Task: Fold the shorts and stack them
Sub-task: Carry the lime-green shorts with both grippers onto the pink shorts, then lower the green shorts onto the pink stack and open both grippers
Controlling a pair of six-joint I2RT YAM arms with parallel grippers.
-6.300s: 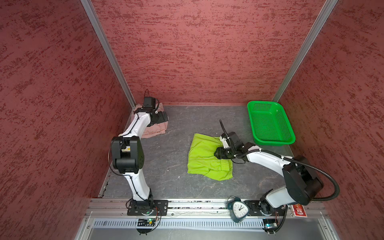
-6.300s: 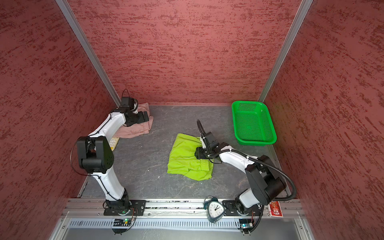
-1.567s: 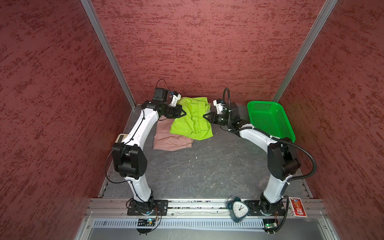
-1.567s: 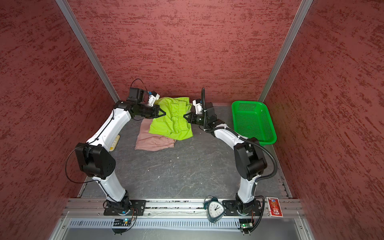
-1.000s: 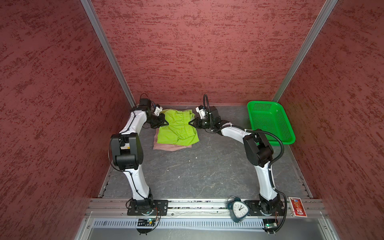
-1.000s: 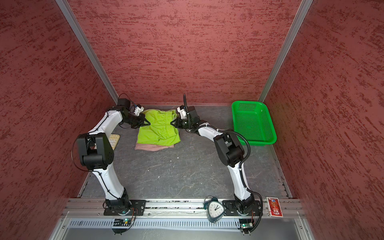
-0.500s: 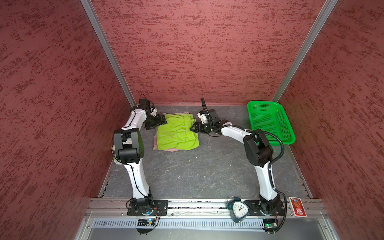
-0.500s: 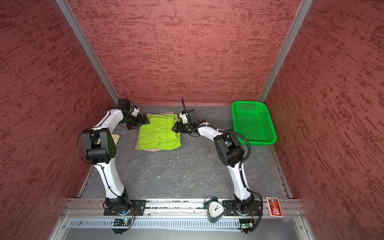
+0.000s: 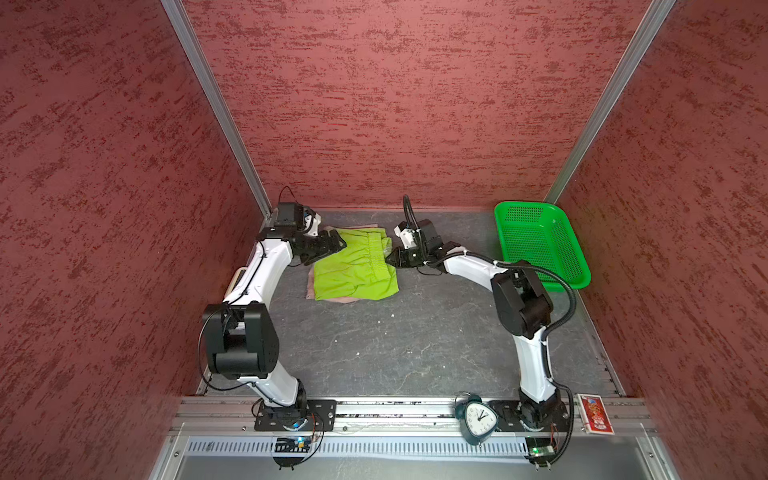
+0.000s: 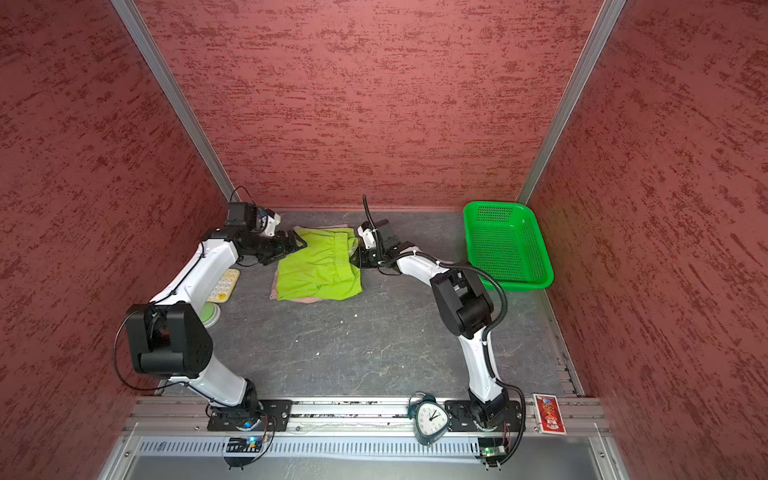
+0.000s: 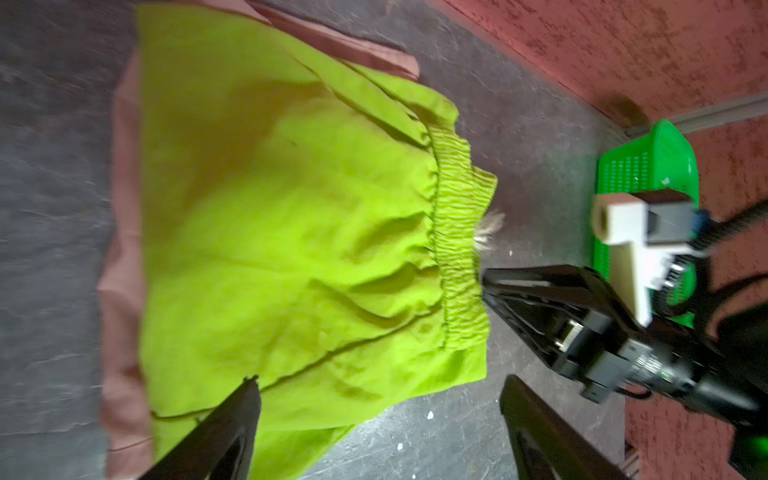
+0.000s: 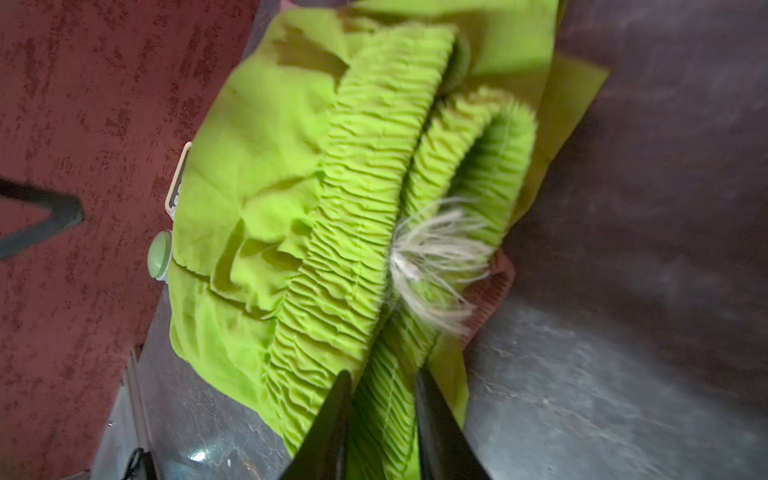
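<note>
On your grey desk (image 9: 374, 353), the lime green shorts (image 9: 353, 266) lie folded on top of the pink shorts (image 11: 122, 257), near the back wall (image 9: 395, 104). Your left tool (image 11: 379, 384) stands wide open and empty over their far left corner. Your right tool (image 12: 381, 376) is nearly closed at the elastic waistband (image 12: 365, 208); whether it pinches the fabric, you cannot tell.

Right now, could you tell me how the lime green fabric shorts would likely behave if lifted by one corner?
The lime green fabric shorts are probably floppy: creases and folds show across them, so they would likely drape and unfold. The thin cloth looks light. Pushed, they may slide over the dusty pink shorts beneath.
</note>
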